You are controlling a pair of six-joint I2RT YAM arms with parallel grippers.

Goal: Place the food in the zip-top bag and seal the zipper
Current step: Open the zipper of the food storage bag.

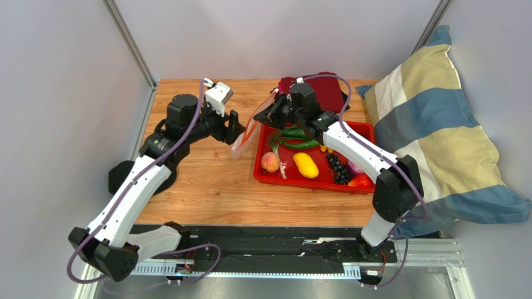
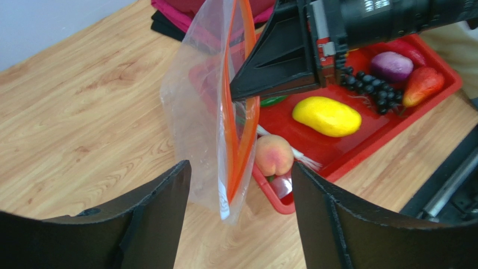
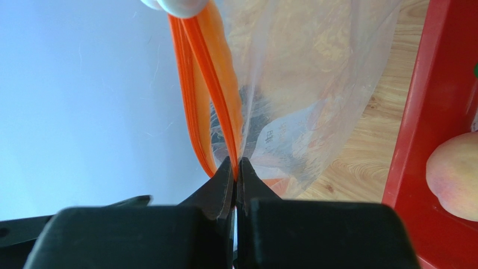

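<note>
The clear zip-top bag [image 1: 245, 138] hangs in the air left of the red tray, its orange-red zipper [image 2: 235, 106] running down its mouth edge. My right gripper [image 1: 267, 114] is shut on one zipper lip [image 3: 221, 101] and holds the bag up. My left gripper [image 1: 236, 128] is open, its fingers [image 2: 148, 218] still short of the bag and pointing towards the bag's lower corner [image 2: 227, 190] without touching it. In the tray lie a peach [image 1: 270, 162], a yellow oval fruit [image 1: 306, 165], a dark grape bunch [image 1: 337, 168], a purple onion [image 2: 391, 65] and a red piece [image 1: 362, 180].
The red tray [image 1: 293, 181] sits at the table's right middle, with green vegetables [image 1: 298, 138] at its back. A dark red cloth [image 1: 328, 87] lies behind it. A striped pillow [image 1: 437, 131] fills the right side. Grey walls close the back and left.
</note>
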